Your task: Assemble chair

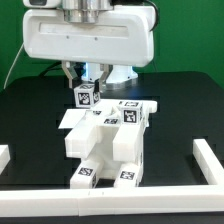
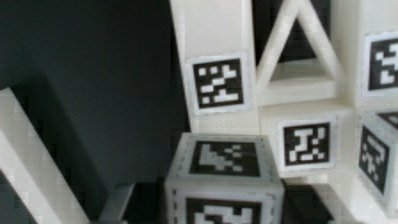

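The partly built white chair (image 1: 108, 140) stands mid-table, made of chunky slabs with black-and-white tags on its top and front faces. My gripper (image 1: 84, 84) hangs just behind its far-left corner, shut on a small white tagged block (image 1: 84, 97), which it holds upright well above the table. In the wrist view the same block (image 2: 222, 180) sits between my dark fingers (image 2: 128, 200), with a tag on its top and another on its side. Beyond it are the chair's tagged slabs (image 2: 217, 85). The lower end of the held block is hidden.
Long plain white border rails lie at the exterior view's left (image 1: 5, 155), right (image 1: 207, 160) and front (image 1: 110, 205). The table top is black (image 1: 35, 120). The big white robot body (image 1: 90, 35) fills the top of the view, against a green backdrop.
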{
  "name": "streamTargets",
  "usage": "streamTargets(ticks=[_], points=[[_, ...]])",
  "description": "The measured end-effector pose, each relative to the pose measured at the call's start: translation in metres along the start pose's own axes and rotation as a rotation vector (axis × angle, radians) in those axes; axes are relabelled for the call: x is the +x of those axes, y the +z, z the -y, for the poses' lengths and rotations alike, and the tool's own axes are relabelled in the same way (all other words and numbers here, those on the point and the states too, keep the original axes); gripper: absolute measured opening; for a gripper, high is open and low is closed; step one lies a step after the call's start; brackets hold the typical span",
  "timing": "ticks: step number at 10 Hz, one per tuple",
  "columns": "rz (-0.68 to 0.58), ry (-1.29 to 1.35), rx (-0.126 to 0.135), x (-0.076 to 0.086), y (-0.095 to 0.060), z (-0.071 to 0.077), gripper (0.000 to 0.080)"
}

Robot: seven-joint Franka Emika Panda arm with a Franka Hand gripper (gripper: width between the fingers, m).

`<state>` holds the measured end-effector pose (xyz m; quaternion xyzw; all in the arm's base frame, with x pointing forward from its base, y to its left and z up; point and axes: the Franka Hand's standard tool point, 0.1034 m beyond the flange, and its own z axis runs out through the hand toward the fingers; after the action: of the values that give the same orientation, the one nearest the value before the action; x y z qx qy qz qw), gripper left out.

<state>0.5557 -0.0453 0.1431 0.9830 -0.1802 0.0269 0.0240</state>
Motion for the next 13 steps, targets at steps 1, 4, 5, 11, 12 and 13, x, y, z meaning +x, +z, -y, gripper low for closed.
streamTargets(ticks=[1, 4, 5, 11, 12, 13], points=[[0.0, -0.003, 0.0, 0.0, 0.0, 0.002, 0.0284], [-0.003, -0.007, -0.013, 0.001, 0.007, 0.002, 0.0284], [-0.011, -0.009, -0.015, 0.004, 0.007, 0.003, 0.0284], [-0.035, -0.009, -0.031, 0.008, 0.015, 0.0, 0.0284], [-0.035, -0.008, -0.031, 0.008, 0.015, 0.0, 0.0284], [-0.035, -0.008, -0.031, 0.008, 0.015, 0.0, 0.0291]])
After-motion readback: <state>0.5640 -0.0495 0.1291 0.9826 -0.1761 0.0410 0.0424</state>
